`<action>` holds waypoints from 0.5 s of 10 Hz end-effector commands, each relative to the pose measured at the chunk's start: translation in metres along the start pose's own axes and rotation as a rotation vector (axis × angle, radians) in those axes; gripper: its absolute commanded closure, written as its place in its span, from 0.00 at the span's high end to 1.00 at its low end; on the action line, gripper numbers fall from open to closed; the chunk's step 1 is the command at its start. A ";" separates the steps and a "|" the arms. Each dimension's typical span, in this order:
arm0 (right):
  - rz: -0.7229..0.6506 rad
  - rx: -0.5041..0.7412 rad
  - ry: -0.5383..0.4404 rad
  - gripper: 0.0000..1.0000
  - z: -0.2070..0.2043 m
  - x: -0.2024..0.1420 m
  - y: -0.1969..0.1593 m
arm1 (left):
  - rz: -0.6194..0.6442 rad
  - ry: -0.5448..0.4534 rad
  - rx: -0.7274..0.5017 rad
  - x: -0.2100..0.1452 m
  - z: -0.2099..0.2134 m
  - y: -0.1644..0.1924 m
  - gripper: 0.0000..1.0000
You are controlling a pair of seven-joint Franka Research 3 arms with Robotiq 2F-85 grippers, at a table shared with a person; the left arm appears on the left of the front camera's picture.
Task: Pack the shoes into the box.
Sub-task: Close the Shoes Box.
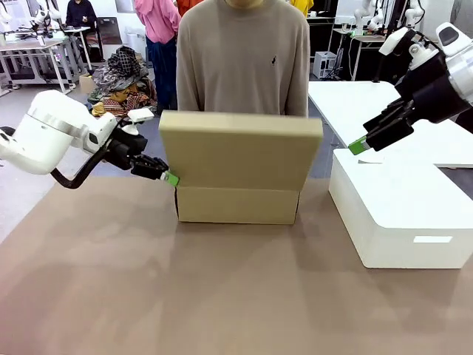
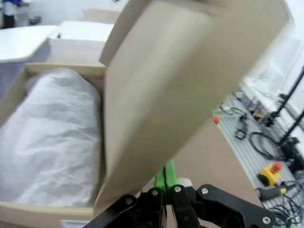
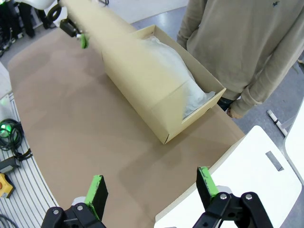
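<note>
While my left fingers (image 1: 171,178) sit closed under the lid (image 1: 240,145), I swing it up and over toward the box (image 1: 238,205); right fingers (image 3: 149,187) hang open.

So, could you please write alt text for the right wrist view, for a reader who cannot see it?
A tan cardboard box lined with white tissue paper sits on a brown table, its lid partly raised, the left hand at the lid's far corner. A person in a beige sweater stands behind it. The right hand hangs open in the foreground.
</note>
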State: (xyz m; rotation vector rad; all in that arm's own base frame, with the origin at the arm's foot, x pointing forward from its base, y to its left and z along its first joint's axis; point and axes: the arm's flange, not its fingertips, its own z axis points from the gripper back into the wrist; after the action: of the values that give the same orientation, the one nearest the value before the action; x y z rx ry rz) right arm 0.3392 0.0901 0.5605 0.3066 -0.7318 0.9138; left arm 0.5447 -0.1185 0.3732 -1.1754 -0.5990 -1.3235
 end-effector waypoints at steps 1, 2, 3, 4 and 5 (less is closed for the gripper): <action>0.000 0.000 -0.007 1.00 0.000 0.000 0.000 | -0.074 -0.016 0.134 0.011 -0.001 -0.010 0.00; 0.000 0.000 -0.007 1.00 0.000 0.000 0.000 | -0.087 -0.026 0.186 0.020 0.004 -0.005 0.00; 0.000 0.000 -0.007 1.00 0.000 0.000 0.000 | -0.093 -0.031 0.227 0.025 0.006 0.000 0.00; 0.000 0.000 -0.007 1.00 0.000 0.000 0.000 | -0.089 -0.028 0.297 0.027 0.009 0.004 0.00; 0.000 0.000 -0.007 1.00 0.000 0.000 0.000 | -0.072 -0.030 0.350 0.029 0.015 0.007 0.00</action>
State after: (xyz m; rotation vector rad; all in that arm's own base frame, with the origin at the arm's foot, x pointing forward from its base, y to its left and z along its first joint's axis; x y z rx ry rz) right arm 0.3392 0.0901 0.5605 0.3066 -0.7318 0.9138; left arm 0.5681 -0.1185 0.4067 -0.9401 -0.8173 -1.2326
